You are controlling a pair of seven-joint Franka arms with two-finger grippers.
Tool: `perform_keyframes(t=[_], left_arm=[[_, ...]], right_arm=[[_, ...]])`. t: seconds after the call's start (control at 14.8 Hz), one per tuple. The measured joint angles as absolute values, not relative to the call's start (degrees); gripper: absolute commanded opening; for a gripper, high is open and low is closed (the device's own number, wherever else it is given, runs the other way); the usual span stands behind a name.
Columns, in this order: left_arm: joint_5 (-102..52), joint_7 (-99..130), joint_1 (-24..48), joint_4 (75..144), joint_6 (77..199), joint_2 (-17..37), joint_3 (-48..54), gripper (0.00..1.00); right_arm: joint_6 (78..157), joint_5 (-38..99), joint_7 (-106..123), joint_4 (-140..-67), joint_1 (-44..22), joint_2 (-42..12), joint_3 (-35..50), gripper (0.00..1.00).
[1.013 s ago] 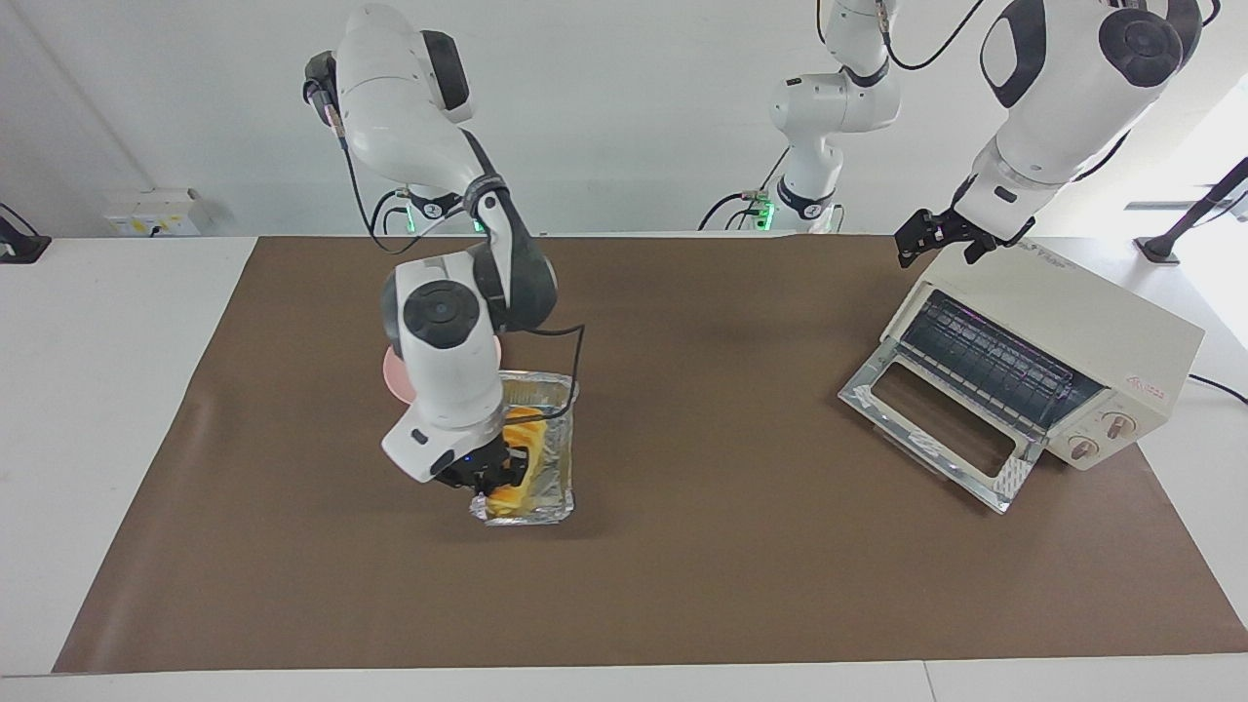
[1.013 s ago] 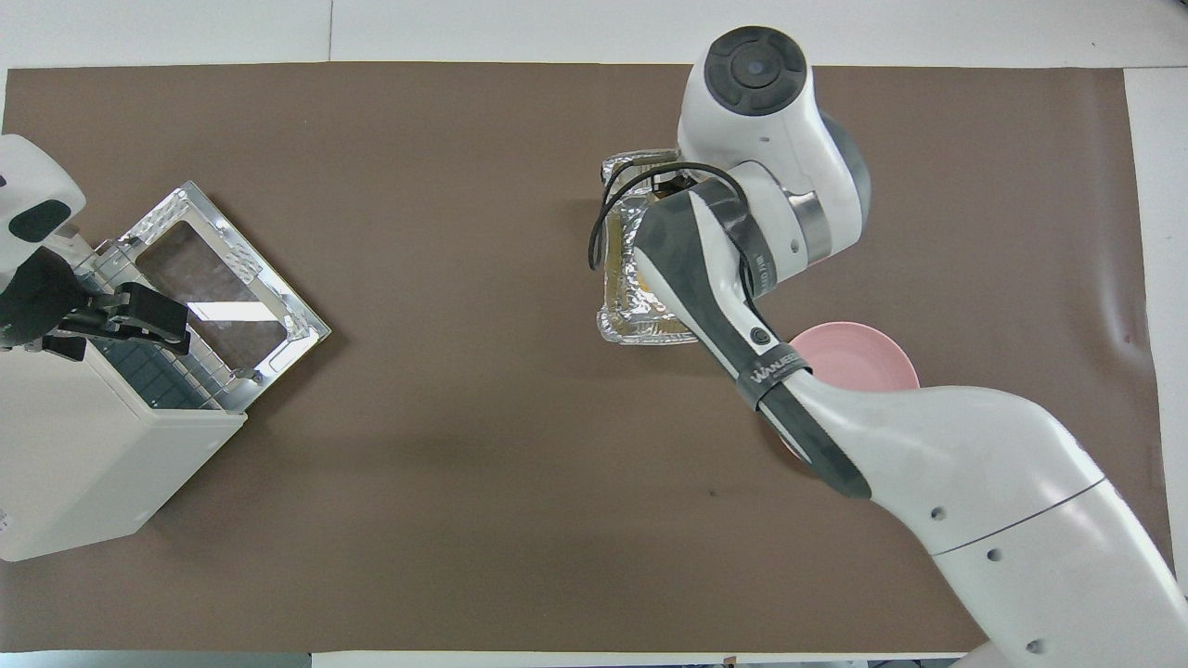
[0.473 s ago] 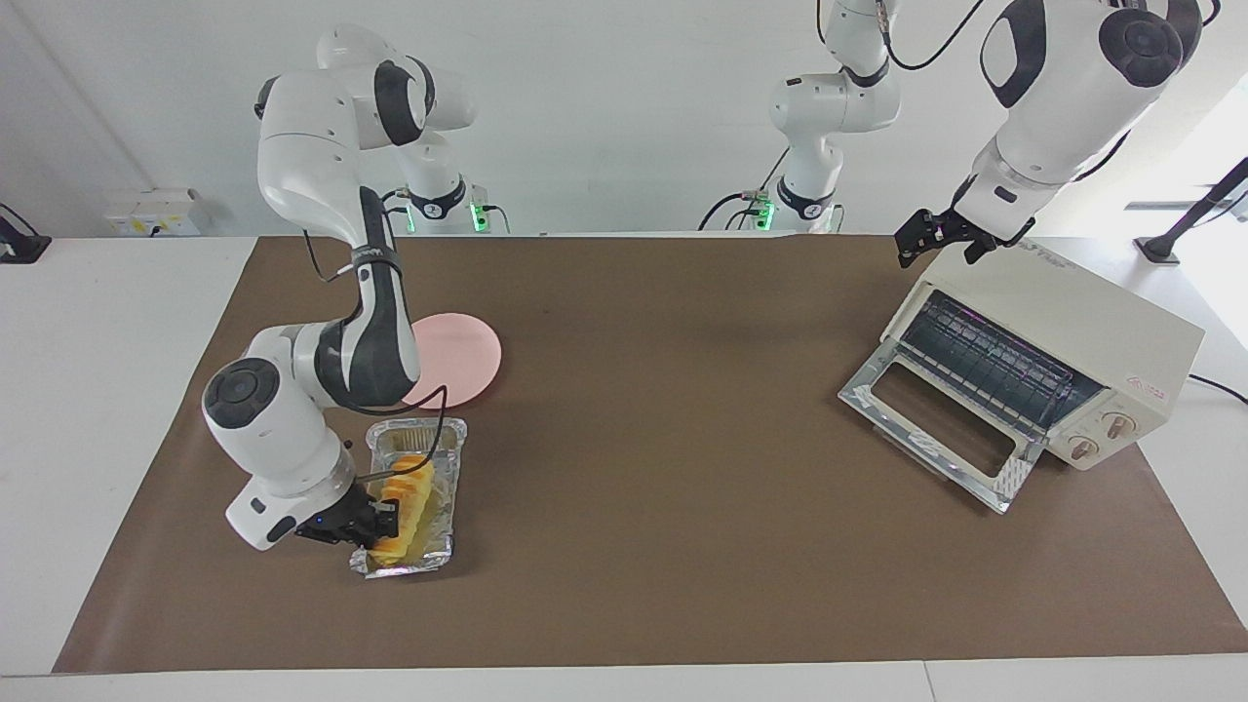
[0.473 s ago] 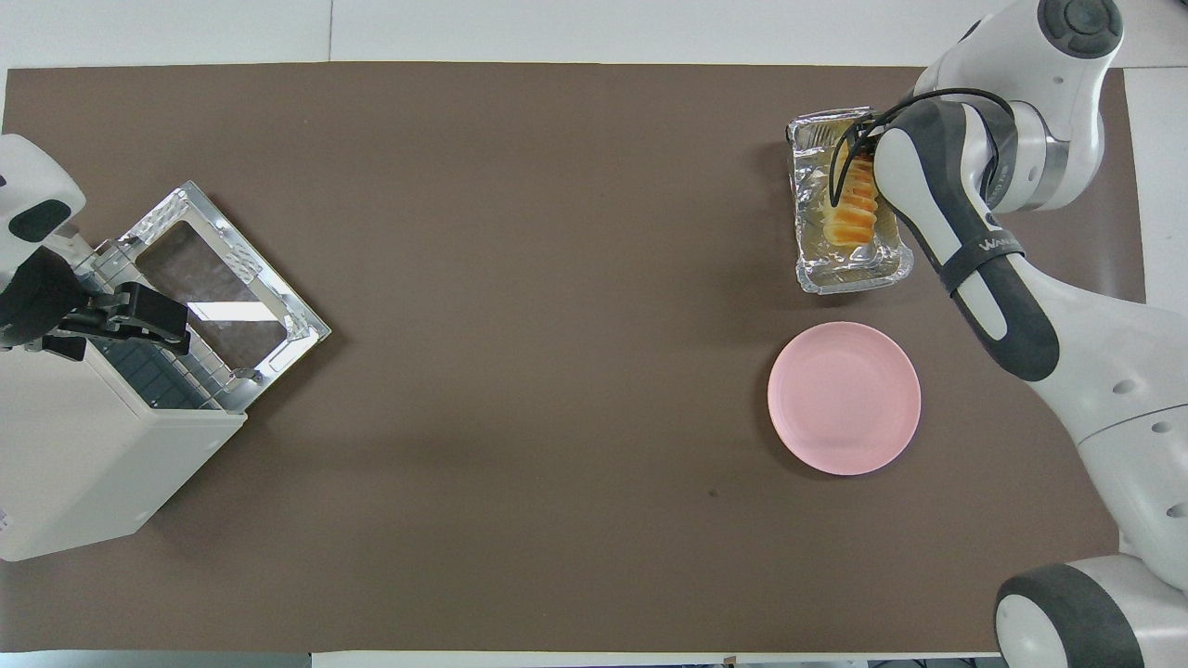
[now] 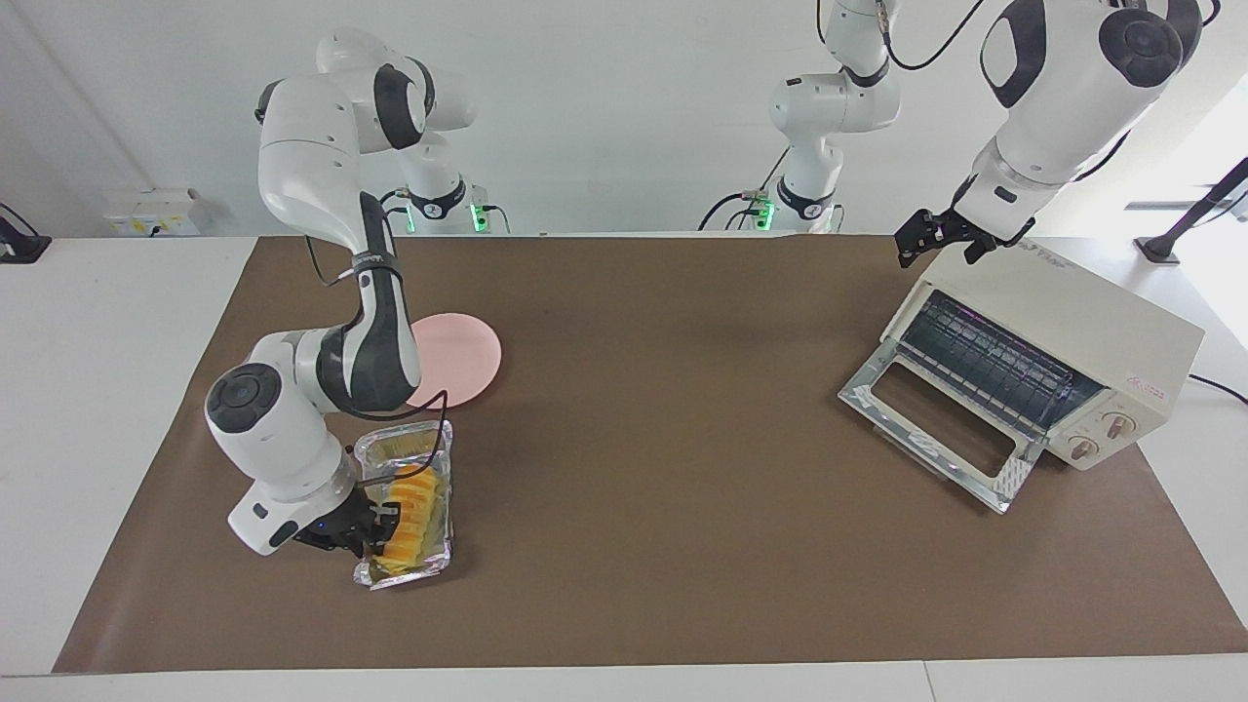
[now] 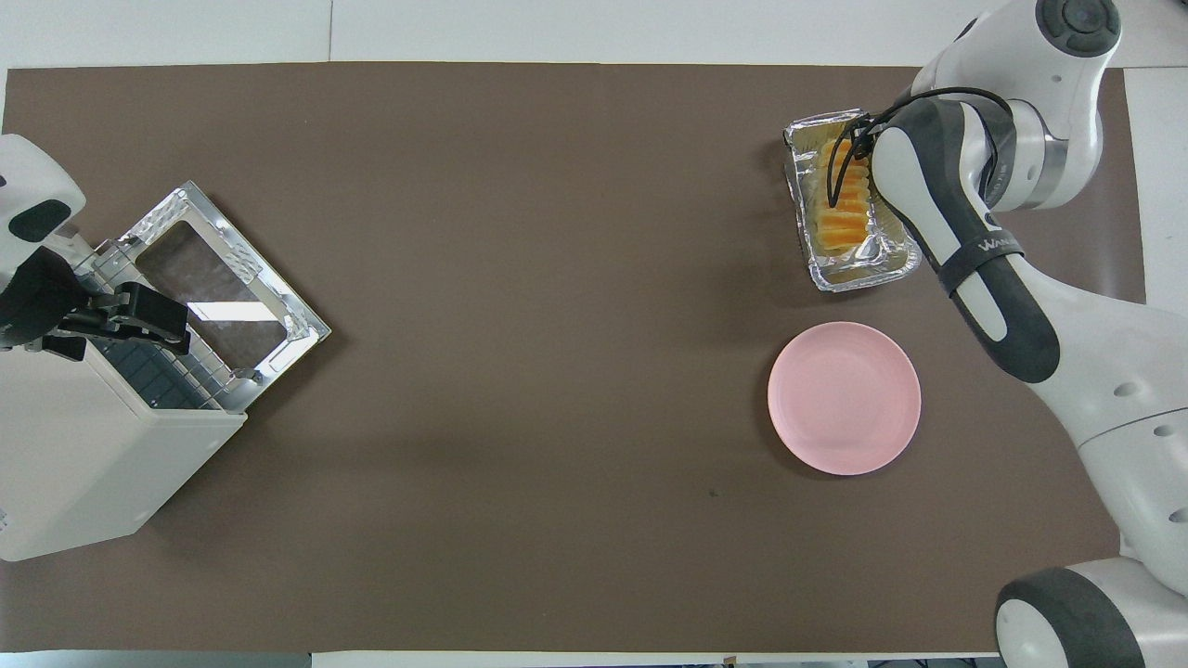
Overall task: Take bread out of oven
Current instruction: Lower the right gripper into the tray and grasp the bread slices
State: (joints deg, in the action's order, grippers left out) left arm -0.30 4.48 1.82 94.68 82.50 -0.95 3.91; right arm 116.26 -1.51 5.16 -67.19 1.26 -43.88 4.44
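The bread (image 5: pixel 409 517) lay in a foil tray (image 5: pixel 429 567) on the desk (image 5: pixel 682 546), well apart from the oven (image 5: pixel 1072 341), whose door hung open. The tray sat farther from the robots than the pink plate (image 5: pixel 458 356), toward the right arm's end, and lay flat.

The right gripper (image 5: pixel 375 526) was low at the tray, letting go of its rim at the end farthest from the robots. The left gripper (image 5: pixel 936 239) waited over the oven's top edge; it was spread wide.

The risk, as I judged it, lay in the foil. Thin foil bends under a one-sided pinch, so any further lift or twist could roll the bread out onto the desk or crumple the tray.
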Motion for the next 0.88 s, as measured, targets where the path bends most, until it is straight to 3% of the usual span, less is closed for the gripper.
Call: perform_keyframes(t=[0.41,0.68,0.74,0.88], left_arm=[[-0.30,4.48,1.82,94.68,82.50,-0.95,3.91,1.00],[-0.30,4.48,1.82,94.68,82.50,-0.95,3.91,1.00],[-0.30,4.48,1.82,94.68,82.50,-0.95,3.91,1.00],[-0.30,4.48,1.82,94.68,82.50,-0.95,3.91,1.00]], right_arm=[[112.49,-3.43,5.73,-68.41,-1.56,-40.62,4.50,1.00],[121.42,-3.58,5.72,-75.85,-2.11,-39.63,4.43,1.00],[123.49,-3.65,5.72,-78.07,-2.10,-39.14,4.40,0.98],[125.14,-3.84,5.72,-80.33,-2.16,-38.52,4.42,0.81]])
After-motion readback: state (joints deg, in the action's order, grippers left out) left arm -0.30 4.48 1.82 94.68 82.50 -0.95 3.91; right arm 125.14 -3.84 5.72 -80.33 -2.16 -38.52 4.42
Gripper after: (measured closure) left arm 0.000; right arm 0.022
